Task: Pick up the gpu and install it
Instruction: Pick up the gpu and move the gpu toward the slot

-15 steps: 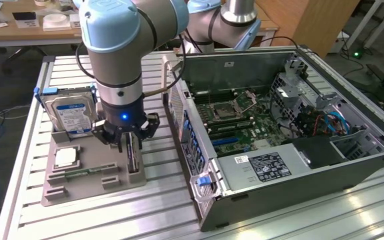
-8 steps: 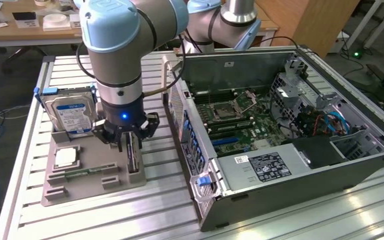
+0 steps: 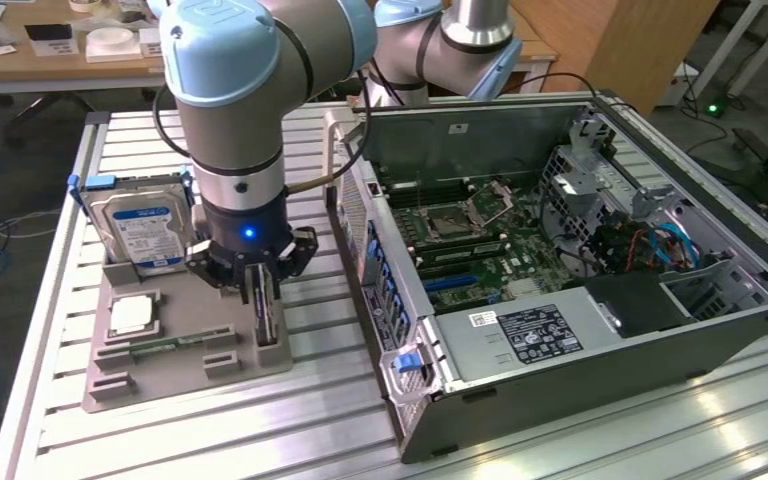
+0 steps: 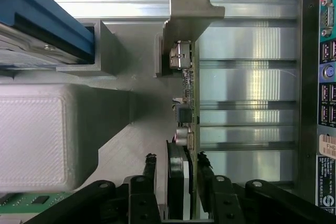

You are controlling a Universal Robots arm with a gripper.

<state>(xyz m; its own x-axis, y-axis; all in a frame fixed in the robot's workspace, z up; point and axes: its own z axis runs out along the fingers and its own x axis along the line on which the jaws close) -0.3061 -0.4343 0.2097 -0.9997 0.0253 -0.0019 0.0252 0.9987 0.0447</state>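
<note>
Straddling gpu [image 4: 190, 93] with fingers [image 4: 150, 169] part open, slim gap each side, nothing clamped yet afaict. Card stands on edge in gray holder [image 3: 157, 375] near counter [image 3: 331, 425] edge, exterior view's left, so top edge sticks up, easy to grab.

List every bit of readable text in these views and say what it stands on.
"FH", the rest cut off at the picture's edge: sticker on the computer case's back panel.
Hard drive label: print too small to read.
Power supply label: print too small to read.
</note>
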